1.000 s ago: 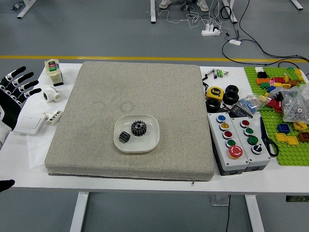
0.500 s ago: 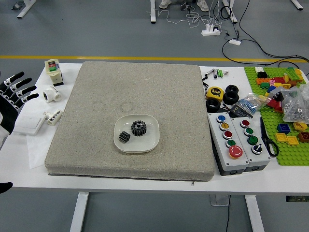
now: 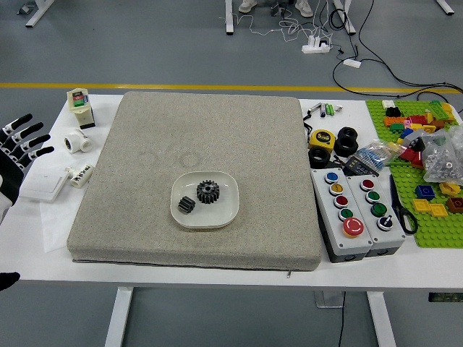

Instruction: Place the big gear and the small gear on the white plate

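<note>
The white table (image 3: 36,264) carries a thick, grey-beige pad (image 3: 217,123). At the picture's left edge, the left robot hand (image 3: 14,155) has its black-and-white fingers spread, holding nothing. On the pad's nearer half sits the white plate (image 3: 230,210), a shallow rounded square. Inside it, near the middle, is the big gear (image 3: 207,191), black, round and toothed; to its left lies the small gear (image 3: 186,204), dark, stubby and ridged, turned at a slant.

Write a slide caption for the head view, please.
Big gear and small gear together on the white plate, with the robot's open left hand off at the side.
</note>
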Available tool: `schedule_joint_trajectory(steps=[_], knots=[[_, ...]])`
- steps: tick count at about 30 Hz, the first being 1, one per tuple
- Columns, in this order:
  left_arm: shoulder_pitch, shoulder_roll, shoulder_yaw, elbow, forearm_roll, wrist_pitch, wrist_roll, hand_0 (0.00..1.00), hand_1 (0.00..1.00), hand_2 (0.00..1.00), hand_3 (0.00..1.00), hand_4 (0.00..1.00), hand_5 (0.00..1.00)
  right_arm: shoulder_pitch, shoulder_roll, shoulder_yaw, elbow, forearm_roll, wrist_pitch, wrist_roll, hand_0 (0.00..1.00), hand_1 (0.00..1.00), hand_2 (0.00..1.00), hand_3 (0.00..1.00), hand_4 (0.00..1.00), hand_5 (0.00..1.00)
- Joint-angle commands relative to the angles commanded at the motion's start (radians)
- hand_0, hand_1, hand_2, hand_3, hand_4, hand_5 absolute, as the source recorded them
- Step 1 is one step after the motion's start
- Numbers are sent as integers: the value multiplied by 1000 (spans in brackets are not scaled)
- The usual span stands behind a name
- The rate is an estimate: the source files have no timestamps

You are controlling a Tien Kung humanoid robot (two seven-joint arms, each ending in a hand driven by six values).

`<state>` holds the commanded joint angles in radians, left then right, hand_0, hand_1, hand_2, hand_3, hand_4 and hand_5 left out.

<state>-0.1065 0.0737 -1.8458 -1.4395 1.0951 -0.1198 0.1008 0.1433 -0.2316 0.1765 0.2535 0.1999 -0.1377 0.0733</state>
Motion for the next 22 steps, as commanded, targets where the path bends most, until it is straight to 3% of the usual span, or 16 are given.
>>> schedule_joint_trajectory(steps=[12,15,16,22], knots=[[0,-1,-1,8,47,-1,3,583,650,737,768,848,998,4,-4,9,0,-4,1,2,619,616,670,468,719,587],[0,-3,5,11,36,-8,11,583,650,737,768,848,998,4,-4,9,0,-4,2,2,619,616,670,468,719,587],[0,-3,10,12,24,-12,17,673,683,763,778,848,998,4,-4,9,0,-5,2,2,619,616,670,468,720,586],[5,-4,56,7,-41,-5,19,673,683,763,778,848,998,4,-6,7,0,-6,2,2,619,616,670,468,720,586]])
